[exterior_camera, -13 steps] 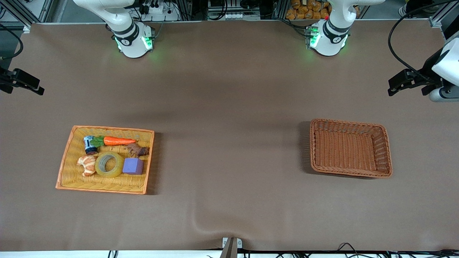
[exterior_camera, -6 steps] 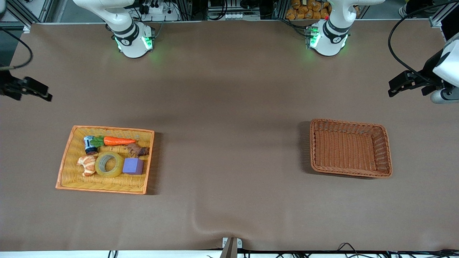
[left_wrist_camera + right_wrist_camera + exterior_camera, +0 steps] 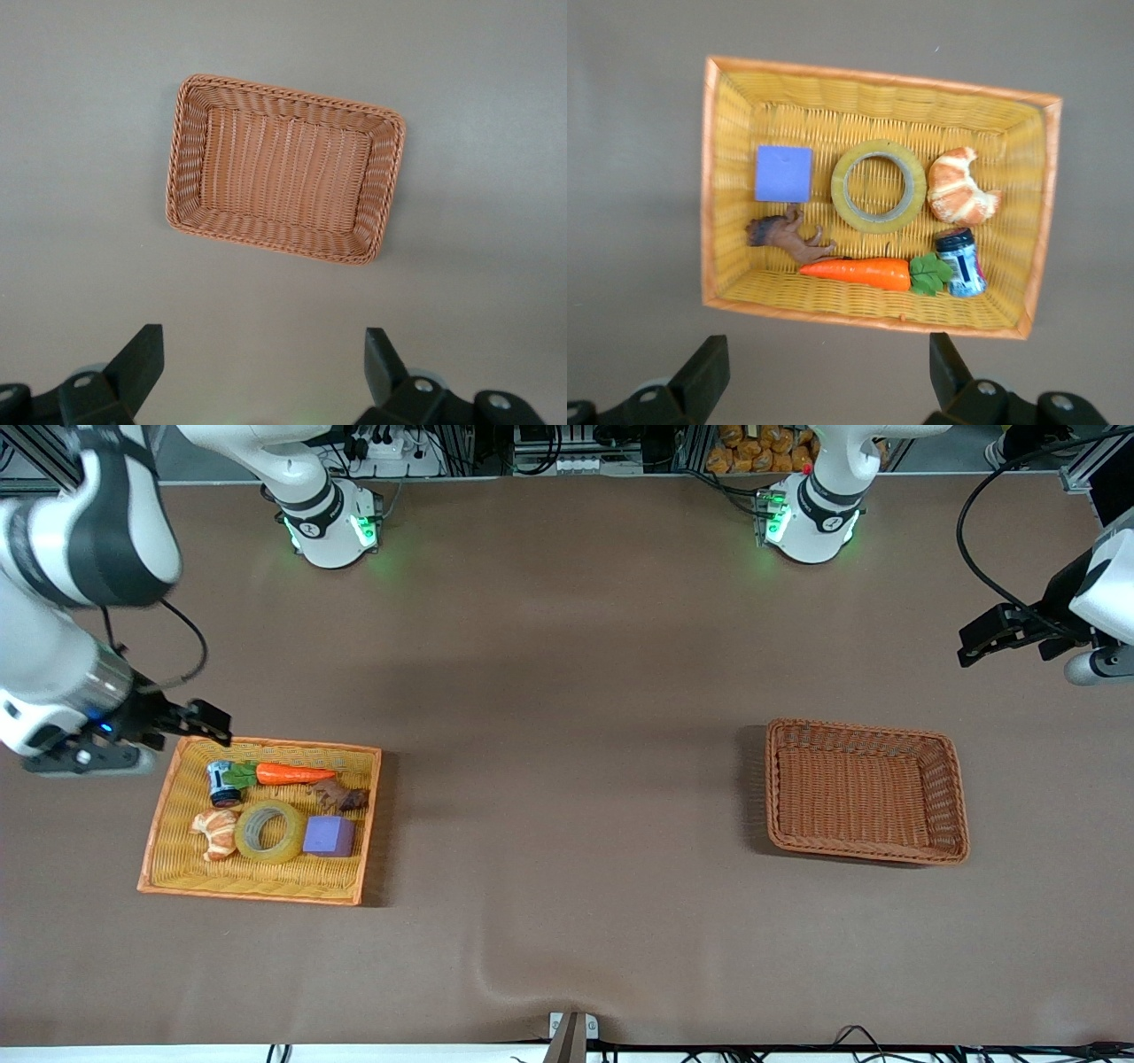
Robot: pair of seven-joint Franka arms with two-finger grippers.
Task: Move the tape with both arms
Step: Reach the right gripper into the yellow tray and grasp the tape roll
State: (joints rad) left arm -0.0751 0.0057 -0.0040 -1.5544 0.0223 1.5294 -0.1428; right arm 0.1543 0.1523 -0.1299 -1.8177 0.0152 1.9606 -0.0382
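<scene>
We find the tape lying flat in the yellow basket, touching the croissant toward the right arm's end and just beside the purple cube. A carrot, a small jar and a brown toy animal share the same basket. We see the right gripper over the basket's rim, jaws spread wide and empty (the tape sits well clear of them). The left gripper hangs over bare worktop near the brown basket, jaws fully apart, holding nothing.
</scene>
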